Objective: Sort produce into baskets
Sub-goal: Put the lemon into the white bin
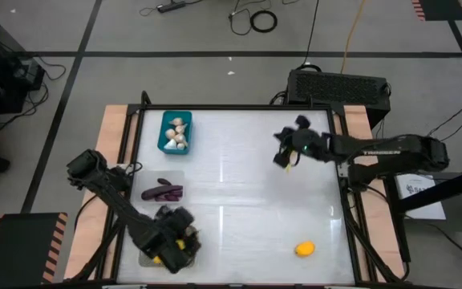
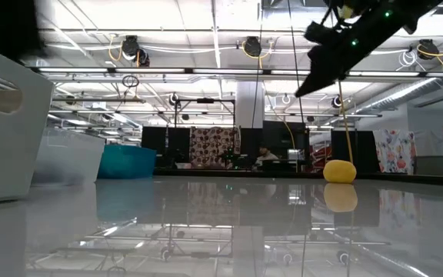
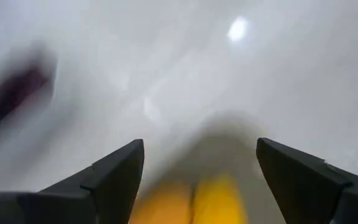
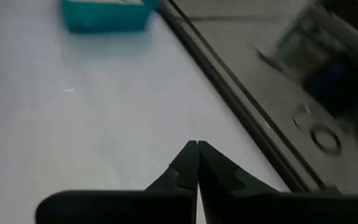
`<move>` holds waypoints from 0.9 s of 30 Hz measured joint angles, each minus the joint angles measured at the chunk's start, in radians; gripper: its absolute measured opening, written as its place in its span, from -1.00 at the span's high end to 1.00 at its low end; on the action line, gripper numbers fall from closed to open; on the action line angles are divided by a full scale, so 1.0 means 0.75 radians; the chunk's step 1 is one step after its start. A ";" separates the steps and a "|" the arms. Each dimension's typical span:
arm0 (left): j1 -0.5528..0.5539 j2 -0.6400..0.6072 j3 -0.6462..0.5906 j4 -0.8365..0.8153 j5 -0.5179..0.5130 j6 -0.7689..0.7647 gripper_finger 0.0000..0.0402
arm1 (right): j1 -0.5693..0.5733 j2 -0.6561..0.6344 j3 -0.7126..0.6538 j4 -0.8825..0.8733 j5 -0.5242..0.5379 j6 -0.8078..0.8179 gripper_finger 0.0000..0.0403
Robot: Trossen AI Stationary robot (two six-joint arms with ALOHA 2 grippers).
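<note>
I am holding the left gripper [image 3: 197, 180] wide open over the lemons [image 3: 194, 199] in the pale bin [image 1: 147, 257] at the table's near-left corner; withdrawing straight up seems safest. Right gripper [image 4: 197, 163] is pinched empty; one lemon [image 1: 304, 249] is waiting near the near edge.

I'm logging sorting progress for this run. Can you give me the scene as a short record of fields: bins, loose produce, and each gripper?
teal bin: holds whitish garlic bulbs
pale bin: holds yellow pieces; another pale bin holds purple eggplants
loose produce: two lemons on the table, one near its right front, one at its right rear
left gripper: open, over the pale bin, above yellow fruit
right gripper: shut, empty, raised over the table's right rear
</note>
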 joint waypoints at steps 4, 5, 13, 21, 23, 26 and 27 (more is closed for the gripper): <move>0.123 0.000 0.000 0.169 -0.298 0.449 -0.58 | -0.144 -0.074 0.000 -0.164 -0.001 0.073 1.00; 0.163 0.000 0.001 0.202 -0.345 0.577 -0.58 | -0.172 -0.085 0.000 -0.190 -0.001 0.093 1.00; 0.522 0.000 0.001 0.230 -0.434 1.250 -0.58 | -0.314 -0.056 0.000 -0.353 0.001 0.184 0.79; 0.588 -0.109 0.001 0.091 -0.449 1.472 -0.58 | -0.545 0.145 0.007 -0.462 -0.290 0.235 0.24; 0.565 -0.167 0.000 0.002 -0.490 1.415 -0.58 | -0.593 0.215 0.036 -0.480 -0.320 0.220 0.12; 0.515 -0.292 -0.059 -0.149 -0.602 1.234 -0.58 | -0.656 0.321 0.115 -0.549 -0.379 0.221 -0.04; 0.498 -0.341 -0.097 -0.185 -0.646 1.146 -0.58 | -0.673 0.353 0.140 -0.574 -0.414 0.221 -0.09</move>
